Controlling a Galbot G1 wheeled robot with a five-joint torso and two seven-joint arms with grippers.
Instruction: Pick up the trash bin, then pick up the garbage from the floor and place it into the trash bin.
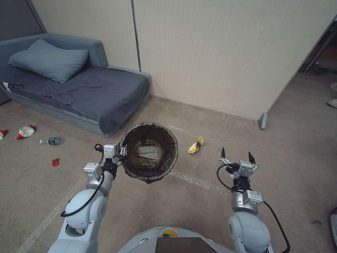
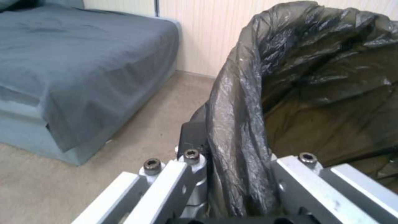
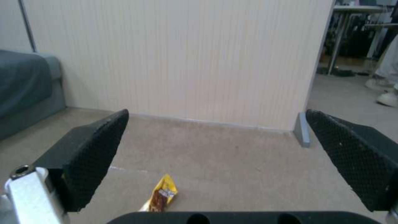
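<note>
Trash bin [image 1: 149,151] hoisted by left gripper [image 1: 121,151] pinching its rim, right gripper [image 1: 237,157] spread wide near yellow wrapper [image 1: 196,144] on floor; thin grip, could slip.

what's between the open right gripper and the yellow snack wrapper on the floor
Nothing but bare carpet. In the head view the right gripper hangs open, with the yellow snack wrapper ahead toward the trash bin; the right wrist view shows the same bare stretch.
</note>
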